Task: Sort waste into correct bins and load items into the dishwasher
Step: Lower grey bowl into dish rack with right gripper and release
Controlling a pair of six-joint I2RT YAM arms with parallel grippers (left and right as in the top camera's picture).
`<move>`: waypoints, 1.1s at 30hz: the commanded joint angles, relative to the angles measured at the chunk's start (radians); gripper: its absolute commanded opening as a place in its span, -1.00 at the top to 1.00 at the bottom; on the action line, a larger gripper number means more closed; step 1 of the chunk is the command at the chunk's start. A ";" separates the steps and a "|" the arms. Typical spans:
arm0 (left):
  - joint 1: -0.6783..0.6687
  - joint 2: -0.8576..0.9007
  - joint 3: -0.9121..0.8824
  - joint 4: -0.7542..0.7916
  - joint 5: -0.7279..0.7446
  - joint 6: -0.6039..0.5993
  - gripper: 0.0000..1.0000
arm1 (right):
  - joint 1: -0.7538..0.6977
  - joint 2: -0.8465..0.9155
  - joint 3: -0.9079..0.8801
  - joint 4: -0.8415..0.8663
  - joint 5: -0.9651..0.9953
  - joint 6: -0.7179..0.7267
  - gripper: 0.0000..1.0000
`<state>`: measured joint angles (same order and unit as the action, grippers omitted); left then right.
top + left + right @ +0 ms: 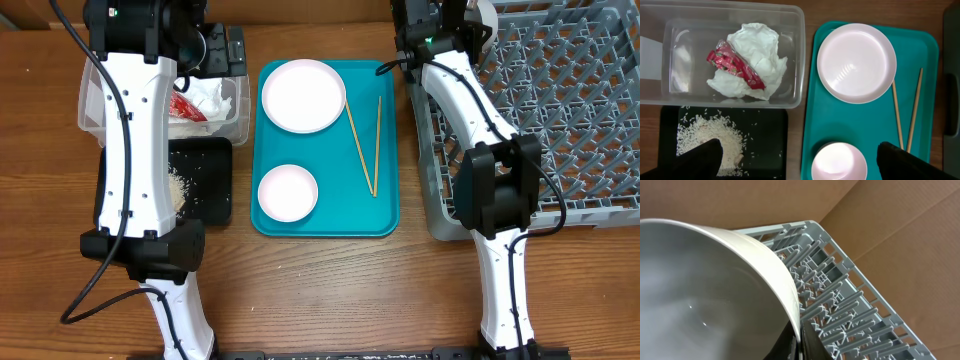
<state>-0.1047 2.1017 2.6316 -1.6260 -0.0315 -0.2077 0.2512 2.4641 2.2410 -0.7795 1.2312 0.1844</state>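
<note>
closest in, the right pincer (798, 347) is clamped on the rim of a white bowl (715, 290), which hangs tilted in the air with its hollow towards the wrist camera; it rests on nothing yet. just beyond its rim stands the grey rack (840, 315), and the overhead view puts the bowl over the rack's far left corner. the step in hand looks like seating this bowl. the sound way is to bring it down slowly on its edge into a gap between two rows of pegs, and to let go only once the pegs carry it; a rim caught on a peg top could tip it out. farther off, on the worktop (320, 290), the teal tray (385, 215) carries the plate (303, 95), a small dish (287, 192) and the chopsticks (897, 117), all yet to be loaded. farthest from the work, the left pincer (805, 162) hangs spread wide and empty above the clear tub (799, 60), where the napkin (757, 55) and red wrapper (732, 65) lie, and the black tray (771, 135) with the rice (710, 140).
</note>
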 commanded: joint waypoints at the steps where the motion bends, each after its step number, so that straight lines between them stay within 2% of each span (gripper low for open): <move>1: -0.007 -0.013 0.015 0.004 -0.002 -0.010 -1.00 | 0.019 0.003 0.002 -0.027 -0.021 0.002 0.92; 11: -0.007 -0.013 0.015 0.004 -0.002 -0.010 -0.99 | 0.052 0.003 0.002 -0.042 -0.024 0.002 0.92; 14: -0.007 -0.013 0.015 0.004 -0.002 -0.010 -0.99 | 0.055 0.003 0.002 -0.054 -0.077 0.002 0.91; 16: -0.007 -0.013 0.015 0.004 -0.002 -0.010 -1.00 | 0.056 0.003 0.002 -0.079 -0.131 0.002 0.64; 17: -0.007 -0.013 0.015 0.004 -0.002 -0.010 -1.00 | 0.058 0.003 0.002 -0.096 -0.161 0.002 0.59; 21: -0.007 -0.013 0.015 0.004 -0.002 -0.010 -1.00 | 0.070 0.003 0.002 -0.158 -0.252 0.021 0.58; 28: -0.007 -0.013 0.015 0.004 -0.002 -0.010 -1.00 | 0.110 -0.013 0.014 -0.280 -0.281 0.132 0.56; 33: -0.007 -0.013 0.015 0.004 -0.002 -0.010 -0.99 | 0.142 -0.057 0.018 -0.309 -0.352 0.131 0.35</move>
<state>-0.1047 2.1017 2.6316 -1.6260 -0.0315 -0.2077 0.3717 2.4638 2.2406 -1.0870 0.9428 0.2890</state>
